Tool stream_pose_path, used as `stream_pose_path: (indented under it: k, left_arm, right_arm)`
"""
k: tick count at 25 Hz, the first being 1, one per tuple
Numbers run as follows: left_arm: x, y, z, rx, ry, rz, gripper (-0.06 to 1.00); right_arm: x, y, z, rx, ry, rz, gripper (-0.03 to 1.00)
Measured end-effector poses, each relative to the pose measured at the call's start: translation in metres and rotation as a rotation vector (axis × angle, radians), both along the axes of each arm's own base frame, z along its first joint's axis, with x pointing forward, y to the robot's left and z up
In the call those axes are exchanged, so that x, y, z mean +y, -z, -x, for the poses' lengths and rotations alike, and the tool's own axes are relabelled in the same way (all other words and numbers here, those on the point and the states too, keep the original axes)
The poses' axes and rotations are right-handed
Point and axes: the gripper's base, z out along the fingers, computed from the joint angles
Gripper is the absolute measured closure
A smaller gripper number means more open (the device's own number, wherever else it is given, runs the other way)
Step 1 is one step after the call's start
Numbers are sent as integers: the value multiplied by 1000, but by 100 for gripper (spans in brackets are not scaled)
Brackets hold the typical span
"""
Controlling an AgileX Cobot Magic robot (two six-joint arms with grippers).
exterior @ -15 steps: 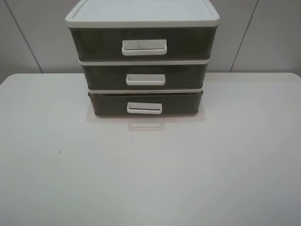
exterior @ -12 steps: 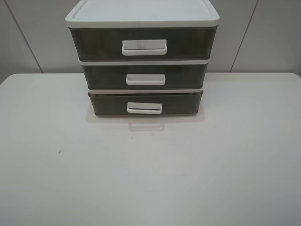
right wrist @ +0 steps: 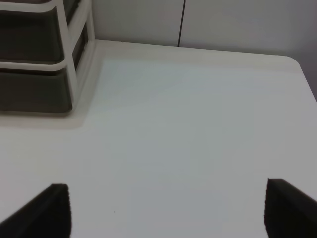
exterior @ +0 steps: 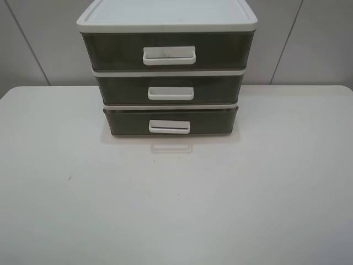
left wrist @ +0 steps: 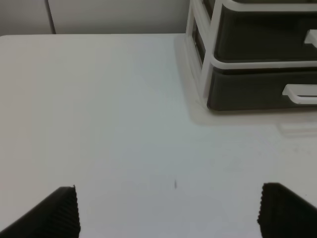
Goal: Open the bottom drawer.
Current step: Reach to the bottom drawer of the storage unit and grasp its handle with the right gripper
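A three-drawer cabinet (exterior: 167,16) with a white frame stands at the back middle of the white table (exterior: 176,210). The bottom drawer (exterior: 127,122) is smoky brown, shallow and closed, with a small white loop handle (exterior: 170,126). It also shows in the left wrist view (left wrist: 247,89) and in the right wrist view (right wrist: 29,91). My left gripper (left wrist: 168,210) is open, over the table, well short of the cabinet and to its left. My right gripper (right wrist: 166,210) is open, over the table to the cabinet's right. Neither gripper shows in the exterior high view.
The middle drawer (exterior: 118,87) and the tall top drawer (exterior: 110,51) sit closed above the bottom one. A grey panelled wall (exterior: 309,38) stands behind the table. A small dark speck (exterior: 69,178) marks the table at the left.
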Motion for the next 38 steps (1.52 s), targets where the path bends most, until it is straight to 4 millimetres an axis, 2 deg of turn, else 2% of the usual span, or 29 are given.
stream_pose_path:
  k: [2, 4, 9, 12, 17, 21, 24, 28, 33, 38]
  left_arm:
    - [0, 0, 0, 0, 0, 0, 20]
    - [0, 0, 0, 0, 0, 0, 20]
    - [0, 0, 0, 0, 0, 0, 20]
    - [0, 0, 0, 0, 0, 0, 20]
    - [0, 0, 0, 0, 0, 0, 20]
    - [0, 0, 0, 0, 0, 0, 20]
    - [0, 0, 0, 0, 0, 0, 20]
    - [0, 0, 0, 0, 0, 0, 20]
    - [0, 0, 0, 0, 0, 0, 20]
    - [0, 0, 0, 0, 0, 0, 20]
  right_arm:
    - [0, 0, -1, 9, 0, 0, 19]
    - [0, 0, -11, 70, 0, -1, 19]
    - [-1, 1, -61, 361, 0, -5, 19]
    - [-1, -10, -92, 460, -16, 31, 19]
    - [10, -35, -138, 415, -165, 312, 19]
    - [37, -38, -160, 332, -350, 564, 19]
    - [59, -29, -169, 343, -459, 656, 19]
    - [92, -6, -188, 392, -594, 711, 19]
    - [138, 34, -216, 379, -748, 584, 19]
    - [162, 60, -233, 342, -820, 512, 19]
